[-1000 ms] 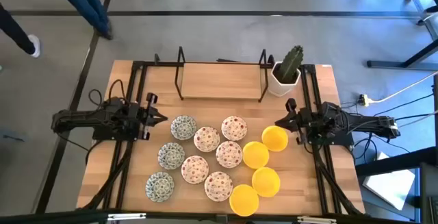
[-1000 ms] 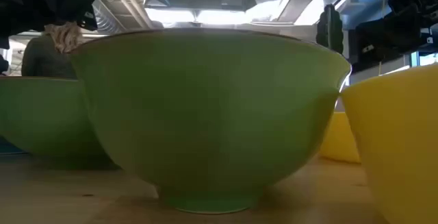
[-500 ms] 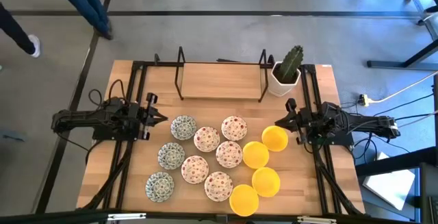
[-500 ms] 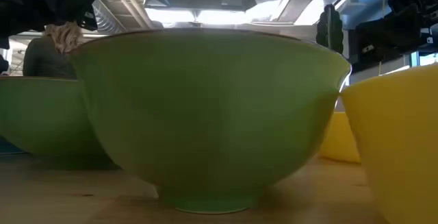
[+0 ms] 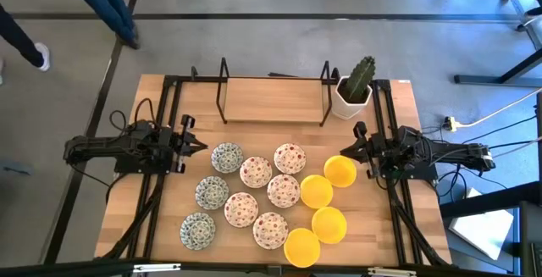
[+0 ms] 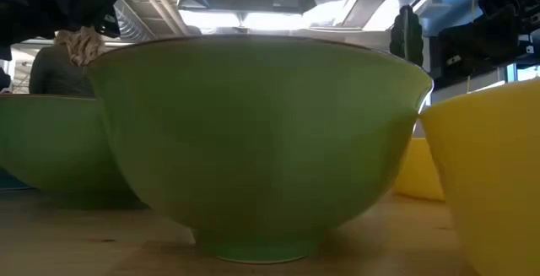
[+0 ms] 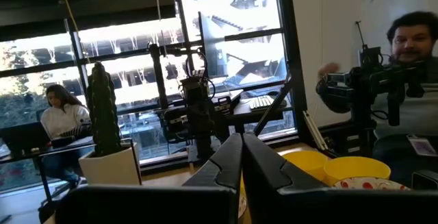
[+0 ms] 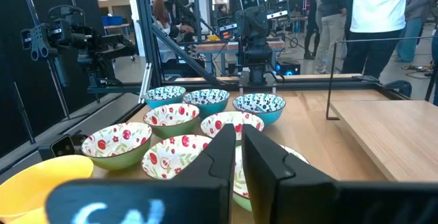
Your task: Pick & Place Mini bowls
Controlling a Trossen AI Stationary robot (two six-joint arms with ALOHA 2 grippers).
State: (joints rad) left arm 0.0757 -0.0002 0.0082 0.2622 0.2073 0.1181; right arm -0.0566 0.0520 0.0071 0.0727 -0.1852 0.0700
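Both jaws shut, glossy round mini bowls [image 5: 269, 196], wooden table [image 5: 271, 99]

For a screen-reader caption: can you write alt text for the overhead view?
Twelve mini bowls sit clustered on a wooden table: green-patterned ones left, red-speckled ones in the middle, yellow ones right. The left gripper and right gripper wait at either side, jaws shut and empty; a potted cactus stands behind.

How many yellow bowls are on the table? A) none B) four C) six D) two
B: from above, four plain yellow bowls sit in a group on the side nearest the right arm, next to the speckled red-and-white bowls.
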